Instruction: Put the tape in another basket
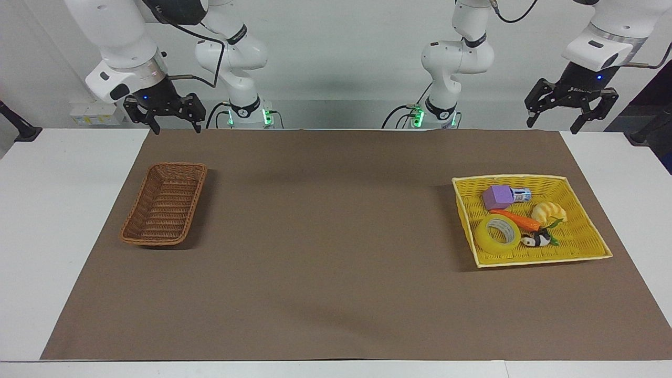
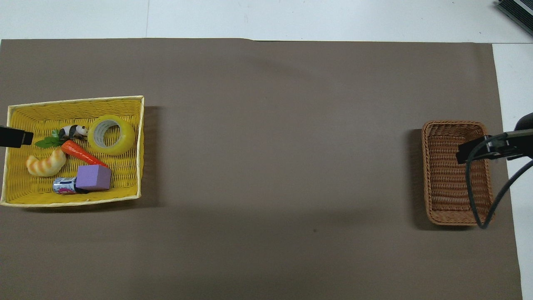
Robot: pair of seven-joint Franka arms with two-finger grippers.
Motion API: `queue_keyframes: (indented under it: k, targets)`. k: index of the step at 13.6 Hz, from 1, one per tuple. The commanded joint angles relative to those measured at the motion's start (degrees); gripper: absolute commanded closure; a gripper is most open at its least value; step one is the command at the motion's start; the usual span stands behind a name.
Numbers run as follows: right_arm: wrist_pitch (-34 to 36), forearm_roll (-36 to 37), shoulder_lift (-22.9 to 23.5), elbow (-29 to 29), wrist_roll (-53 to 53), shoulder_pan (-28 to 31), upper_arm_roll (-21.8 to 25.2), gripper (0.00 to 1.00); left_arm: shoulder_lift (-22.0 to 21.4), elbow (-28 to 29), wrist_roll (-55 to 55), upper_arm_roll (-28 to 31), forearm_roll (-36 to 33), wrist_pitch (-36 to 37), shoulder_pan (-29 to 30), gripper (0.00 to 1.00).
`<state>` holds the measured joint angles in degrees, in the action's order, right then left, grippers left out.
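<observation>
Tape (image 1: 497, 234) lies on its side in the flat yellow basket (image 1: 583, 251), at the left arm's end of the desk (image 1: 31, 220), in the corner of that basket farther from the robots and toward the desk's middle. It is a wide yellow roll with a grey-white core, the hole facing up and slightly tilted. Nothing grips it.

Contents sharing the yellow basket: a panda figure (image 1: 536, 240) just beside the tape, an orange carrot (image 1: 515, 219) nearer to the robots than the tape and close against it, a croissant toy (image 1: 548, 212), a purple block (image 1: 497, 197), and a small printed can (image 1: 521, 195) touching the block.

Brown wicker basket (image 1: 164, 203) stands at the right arm's end of the desk, well apart from the yellow basket, with no contents visible. Both baskets rest on the brown mat (image 1: 325, 252) covering the desk.

Left end effector (image 1: 571, 107) hangs in the air high above the yellow basket, fingers spread apart and empty. Right end effector (image 1: 165, 116) hangs high above the wicker basket, fingers likewise spread and empty.
</observation>
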<state>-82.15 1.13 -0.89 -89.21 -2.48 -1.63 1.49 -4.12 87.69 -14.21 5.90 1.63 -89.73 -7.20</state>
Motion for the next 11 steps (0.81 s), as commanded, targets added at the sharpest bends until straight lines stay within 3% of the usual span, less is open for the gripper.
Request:
queue_keyframes:
  k: [1, 5, 11]
  targets:
    - [0.77, -0.61, 0.1, 0.35, -1.74, 0.92, -0.44, 0.0, -0.45, 1.34, 0.06, 0.08, -0.22, -1.49, -0.19, 0.0]
    - [0.77, -0.61, 0.1, 0.35, -1.74, 0.92, -0.44, 0.0, -0.19, 6.26, -0.65, 0.43, -0.14, -8.34, 0.51, 0.0]
    - [0.24, -0.78, 0.18, 0.35, -1.12, 0.14, -0.96, 0.0, 0.42, 19.26, -0.56, 0.43, 0.3, -24.42, 1.48, 0.0]
